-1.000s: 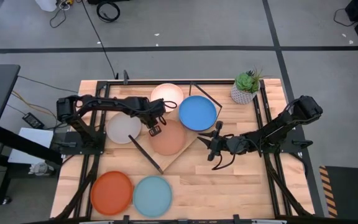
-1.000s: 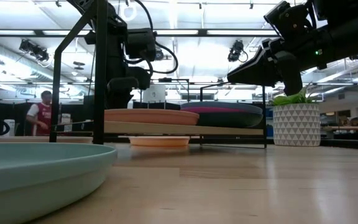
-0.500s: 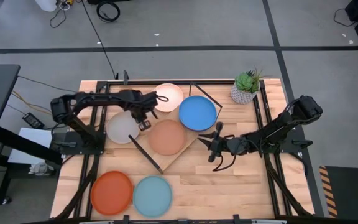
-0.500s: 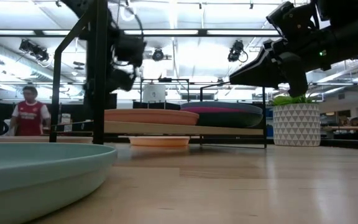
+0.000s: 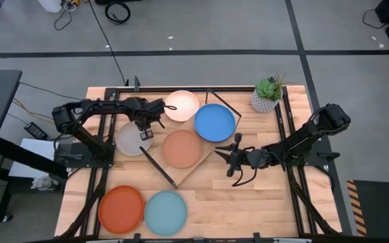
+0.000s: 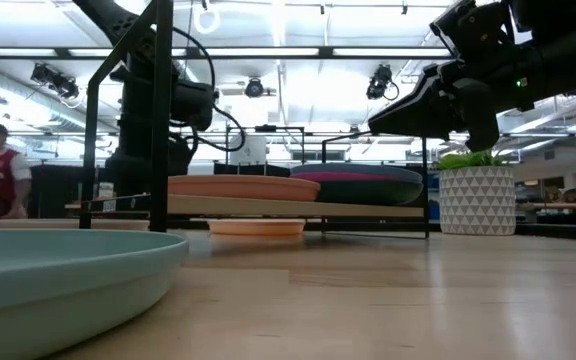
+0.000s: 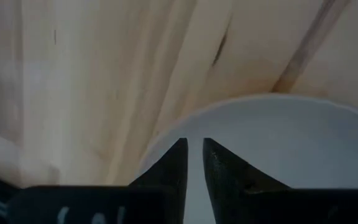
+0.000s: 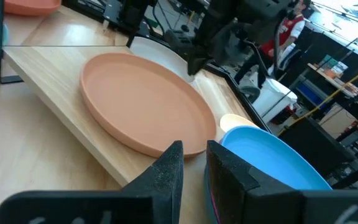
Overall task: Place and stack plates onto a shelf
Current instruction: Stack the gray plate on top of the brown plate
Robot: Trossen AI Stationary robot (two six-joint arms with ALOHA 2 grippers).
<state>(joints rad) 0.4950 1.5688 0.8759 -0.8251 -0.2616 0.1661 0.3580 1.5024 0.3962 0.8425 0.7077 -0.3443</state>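
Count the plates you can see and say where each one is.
6 seen from above: salmon and blue on the shelf; cream, pale grey, orange, light blue on the table. Others may hide beneath.

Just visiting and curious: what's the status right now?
Left gripper over grey plate, holding nothing. Right gripper waits beside shelf. Salmon plate on shelf. Nothing in the way.

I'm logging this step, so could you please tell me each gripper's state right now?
Left gripper: above the pale grey plate, holding nothing; slightly open.
Right gripper: beside the shelf, holding nothing.
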